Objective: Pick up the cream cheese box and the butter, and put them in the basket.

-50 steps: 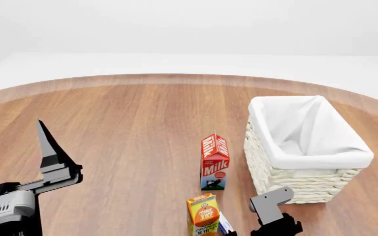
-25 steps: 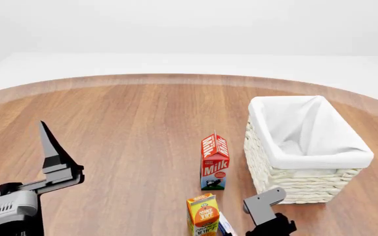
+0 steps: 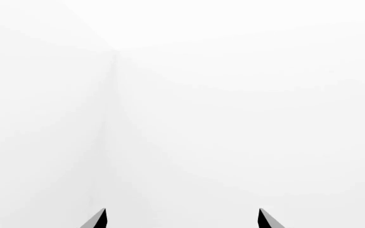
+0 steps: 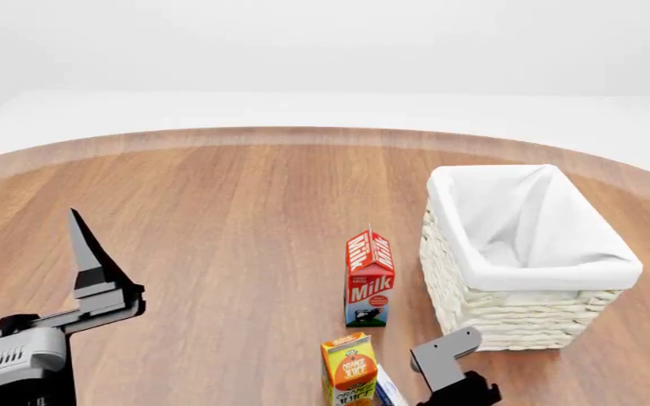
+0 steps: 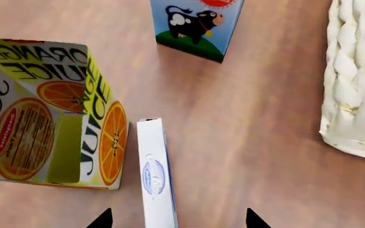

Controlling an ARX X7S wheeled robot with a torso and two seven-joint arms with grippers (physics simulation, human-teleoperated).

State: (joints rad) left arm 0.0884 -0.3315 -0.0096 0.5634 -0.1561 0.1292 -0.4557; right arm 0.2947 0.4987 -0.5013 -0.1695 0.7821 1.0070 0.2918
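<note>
The round brown wooden table (image 4: 223,220) fills most of the head view. On its right side stands the rectangular white woven wicker basket (image 4: 525,317) with a white cloth liner, holding nothing. Just left of the basket stands the upright red milk carton (image 4: 369,277), and nearer than that, at the near edge, the orange-and-yellow orange juice carton (image 4: 349,370). The small flat blue-and-white cream cheese box (image 5: 154,172) stands on a narrow edge on the table, just right of the juice carton and well apart from the basket. The butter cannot be seen in any view. The black left gripper (image 3: 181,219) hangs raised at the near left, its jaws spread with nothing between them. The black right gripper (image 5: 177,222) hangs above the cream cheese box, jaws apart on either side of it, not touching.
</note>
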